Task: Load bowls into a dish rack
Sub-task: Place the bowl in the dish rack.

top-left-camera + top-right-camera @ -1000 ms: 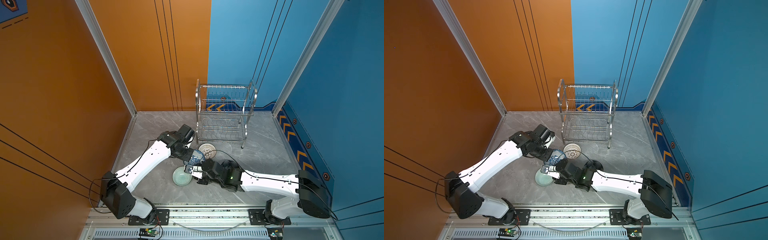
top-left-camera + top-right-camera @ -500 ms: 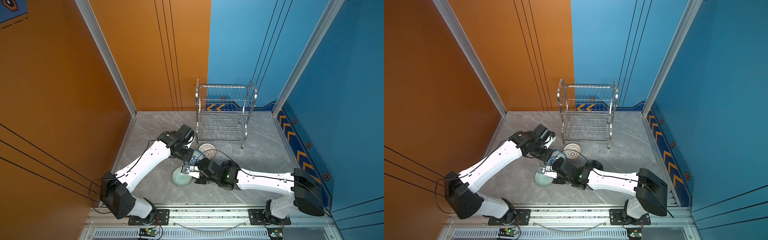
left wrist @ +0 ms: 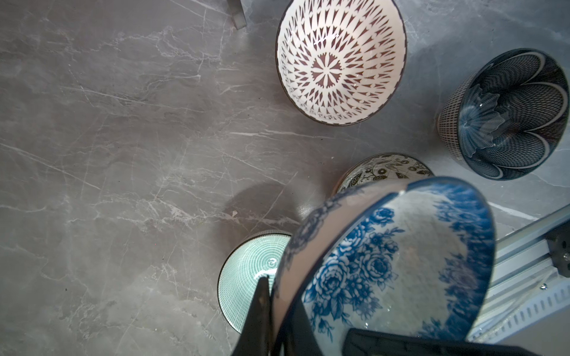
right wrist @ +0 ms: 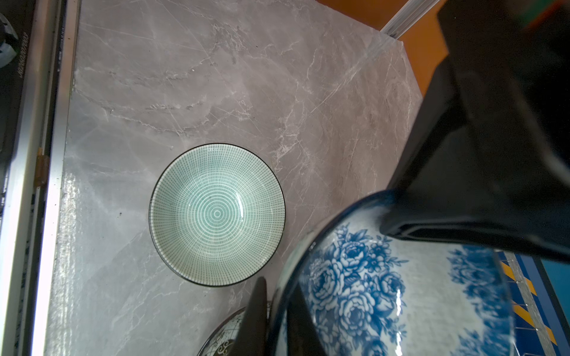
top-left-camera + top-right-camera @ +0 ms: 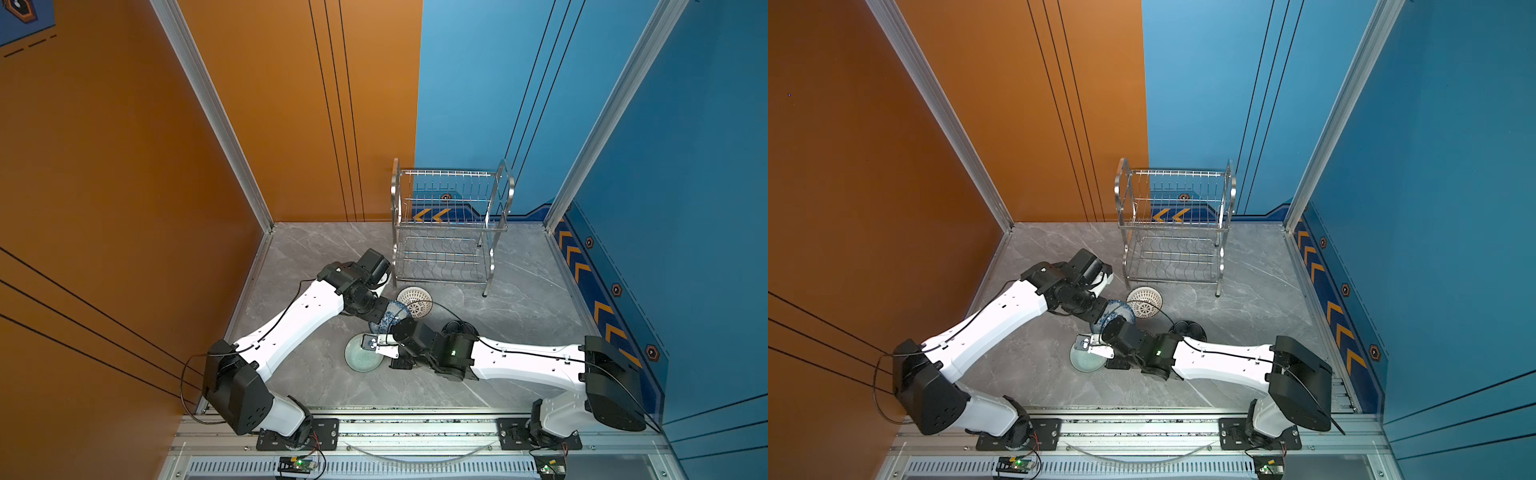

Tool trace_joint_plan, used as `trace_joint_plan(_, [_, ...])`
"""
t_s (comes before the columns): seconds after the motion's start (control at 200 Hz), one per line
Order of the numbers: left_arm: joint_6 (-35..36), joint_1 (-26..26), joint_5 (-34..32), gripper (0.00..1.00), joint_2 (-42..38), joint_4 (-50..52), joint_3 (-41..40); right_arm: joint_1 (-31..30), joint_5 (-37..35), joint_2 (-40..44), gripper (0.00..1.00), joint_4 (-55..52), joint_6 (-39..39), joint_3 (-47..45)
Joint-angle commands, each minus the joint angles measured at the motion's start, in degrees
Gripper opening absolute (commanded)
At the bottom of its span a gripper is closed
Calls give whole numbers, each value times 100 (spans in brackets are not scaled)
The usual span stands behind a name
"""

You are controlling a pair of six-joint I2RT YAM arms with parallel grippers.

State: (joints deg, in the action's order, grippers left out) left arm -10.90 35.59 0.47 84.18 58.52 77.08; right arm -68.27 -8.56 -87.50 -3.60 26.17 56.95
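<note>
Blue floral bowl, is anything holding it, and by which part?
Left gripper and right gripper each pinch the blue-floral bowl by its rim, at separate spots.

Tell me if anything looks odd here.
Only the blue-floral white ceramic bowl: it hangs tilted above the grey marble table, rim pinched by the left tool and right tool at once. Nothing spilled or broken.

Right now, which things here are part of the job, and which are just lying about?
Job: blue-floral bowl, lattice bowl, mint bowl, leaf-patterned bowl, navy bowl, dish rack.
Lying about: aluminium rail, circuit board.
</note>
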Motion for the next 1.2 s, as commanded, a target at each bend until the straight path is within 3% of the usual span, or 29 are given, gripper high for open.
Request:
trace_joint_plan(0.0, [-97,-70,350,12,-90,1,194,-2,-181,-110,0,-391,-26,40])
trace_joint_plan(0.07, [-97,-70,318,24,-142,1,198,4,-183,-91,0,-370,-26,21])
trace_joint_plan(0.16, [-95,-79,299,30,-189,2,194,16,-167,-48,0,-354,-27,-13])
trace_joint_plan(0.456, [-190,-187,180,37,-254,-5,189,114,-63,92,0,-265,-128,-175])
trace_joint_plan(0.751, [-396,-811,71,44,-663,-168,227,290,106,449,0,-133,-430,-533])
trace_joint_plan(0.971, [-246,-1319,788,51,-1403,-746,-514,517,385,888,0,57,-901,-849])
trace_joint_plan(1.196, [-7,-1428,1271,75,-2697,-1782,-1751,784,665,1248,0,232,-1497,-992])
